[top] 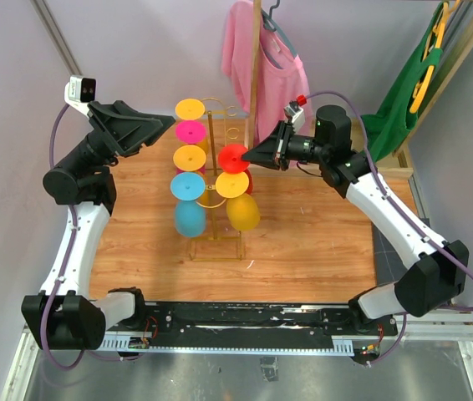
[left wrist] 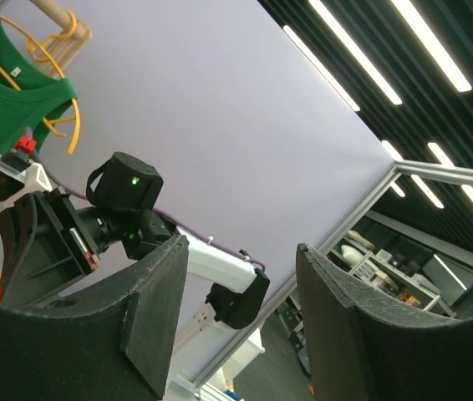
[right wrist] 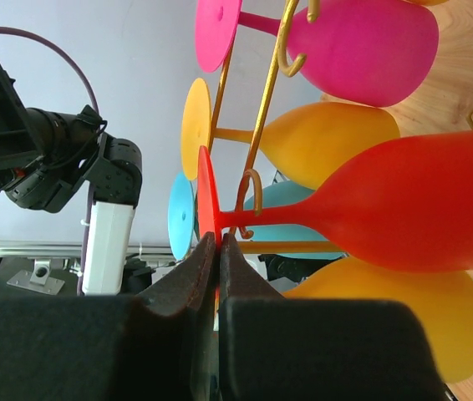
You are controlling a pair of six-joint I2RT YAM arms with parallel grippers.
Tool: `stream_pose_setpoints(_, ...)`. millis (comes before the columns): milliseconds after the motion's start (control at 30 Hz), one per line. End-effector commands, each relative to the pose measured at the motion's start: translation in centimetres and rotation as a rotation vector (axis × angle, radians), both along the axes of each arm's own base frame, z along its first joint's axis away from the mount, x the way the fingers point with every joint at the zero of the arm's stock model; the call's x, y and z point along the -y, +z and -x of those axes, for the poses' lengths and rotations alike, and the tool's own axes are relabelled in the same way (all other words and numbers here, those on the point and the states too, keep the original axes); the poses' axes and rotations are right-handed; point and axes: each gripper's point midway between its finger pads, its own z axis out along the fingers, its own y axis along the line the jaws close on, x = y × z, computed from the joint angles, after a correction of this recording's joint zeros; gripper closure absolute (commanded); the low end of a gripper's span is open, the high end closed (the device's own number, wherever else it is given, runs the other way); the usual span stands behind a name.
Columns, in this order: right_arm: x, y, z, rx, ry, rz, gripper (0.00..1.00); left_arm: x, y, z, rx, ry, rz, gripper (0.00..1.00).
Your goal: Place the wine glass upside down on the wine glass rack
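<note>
The gold wire wine glass rack (top: 212, 180) stands mid-table with several coloured glasses hanging upside down. My right gripper (top: 248, 159) is shut on the foot of the red wine glass (top: 233, 158), on the rack's right side. In the right wrist view the gripper (right wrist: 218, 241) pinches the thin red foot; the red glass (right wrist: 404, 205) lies with its stem inside a gold hook (right wrist: 253, 188) of the rack (right wrist: 263, 117). My left gripper (top: 168, 125) is open and empty at the rack's upper left; its fingers (left wrist: 157, 313) frame only the wall and the other arm.
Pink (top: 190, 132), yellow (top: 190, 109), orange (top: 190, 158) and blue (top: 188, 187) glasses hang on the rack, a yellow one (top: 242, 212) low on the right. A wooden clothes stand (top: 256, 67) with a pink shirt (top: 270, 71) is behind; a green shirt (top: 408, 92) hangs at the right.
</note>
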Motion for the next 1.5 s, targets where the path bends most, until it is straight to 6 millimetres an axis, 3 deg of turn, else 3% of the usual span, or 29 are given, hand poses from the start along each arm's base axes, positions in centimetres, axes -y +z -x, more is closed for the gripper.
stream_pose_setpoints(0,-0.5,2.3,0.6,0.067,0.029,-0.039,0.99,0.0,0.0,0.7,0.030,0.009,-0.014,0.41)
stream_pose_setpoints(367,-1.2,1.0,0.5,0.041,0.055,-0.024,0.99,0.0,-0.1,0.7,0.030,0.009,-0.016,0.41)
stream_pose_setpoints(567,-1.2,0.6,0.5,0.039,0.057,-0.013,0.86,0.0,-0.1,0.8,0.031,0.009,-0.015,0.41)
stream_pose_setpoints(833,-1.1,0.3,0.7,0.047,0.058,-0.004,0.76,0.0,-0.2,0.8,0.031,0.009,-0.018,0.41)
stream_pose_setpoints(1067,-0.1,0.4,0.9,0.082,0.032,0.041,0.62,0.1,-0.3,0.9,0.033,0.008,-0.021,0.41)
stream_pose_setpoints(1467,1.0,-0.2,0.8,0.099,0.012,0.104,0.58,0.1,-0.4,1.0,0.030,0.008,-0.020,0.41)
